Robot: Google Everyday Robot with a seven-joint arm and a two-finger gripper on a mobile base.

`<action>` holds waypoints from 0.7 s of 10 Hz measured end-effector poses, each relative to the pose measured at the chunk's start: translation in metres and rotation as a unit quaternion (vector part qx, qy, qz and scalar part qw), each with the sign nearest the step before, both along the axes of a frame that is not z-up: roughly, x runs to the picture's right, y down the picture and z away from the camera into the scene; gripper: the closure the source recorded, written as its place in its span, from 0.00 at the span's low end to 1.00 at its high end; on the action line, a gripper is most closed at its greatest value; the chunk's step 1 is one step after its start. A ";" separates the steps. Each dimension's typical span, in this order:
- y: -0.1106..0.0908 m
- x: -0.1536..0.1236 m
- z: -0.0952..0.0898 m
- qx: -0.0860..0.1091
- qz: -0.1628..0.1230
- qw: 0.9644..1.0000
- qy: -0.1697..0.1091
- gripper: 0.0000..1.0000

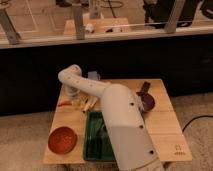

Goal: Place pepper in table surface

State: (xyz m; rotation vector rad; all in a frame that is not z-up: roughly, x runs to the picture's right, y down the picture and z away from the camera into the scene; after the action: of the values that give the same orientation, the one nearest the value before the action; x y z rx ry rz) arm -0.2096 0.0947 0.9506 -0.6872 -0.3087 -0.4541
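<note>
Light wooden table surface (162, 131) on pale carpet, dark wall behind. The gripper (75, 100) hangs over its left side, opening impossible to tell, the pepper (64, 103) lying on the wood just beside.

We see the white arm (120, 120) rising from bottom right, thick at the base and narrowing up-left. It bends at a rounded joint (70, 77) and turns down. The gripper (73, 97) hangs just under that bend, pointing downward, left of centre.
</note>
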 end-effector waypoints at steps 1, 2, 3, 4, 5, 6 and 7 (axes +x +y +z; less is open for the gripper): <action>0.000 0.000 0.000 0.000 0.001 1.000 0.001 0.41; 0.000 0.000 0.000 0.000 0.001 1.000 0.002 0.41; 0.001 0.000 0.000 0.000 0.002 1.000 0.003 0.46; 0.001 0.001 0.000 -0.001 0.001 1.000 0.004 0.53; 0.002 0.002 -0.001 -0.003 -0.001 1.000 0.006 0.62; 0.002 0.002 -0.001 -0.003 0.000 1.000 0.007 0.67; 0.002 0.003 -0.002 -0.003 0.000 1.000 0.008 0.67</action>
State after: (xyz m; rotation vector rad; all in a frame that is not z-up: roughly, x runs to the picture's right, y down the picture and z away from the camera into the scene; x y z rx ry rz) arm -0.2067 0.0967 0.9488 -0.6956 -0.2952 -0.4489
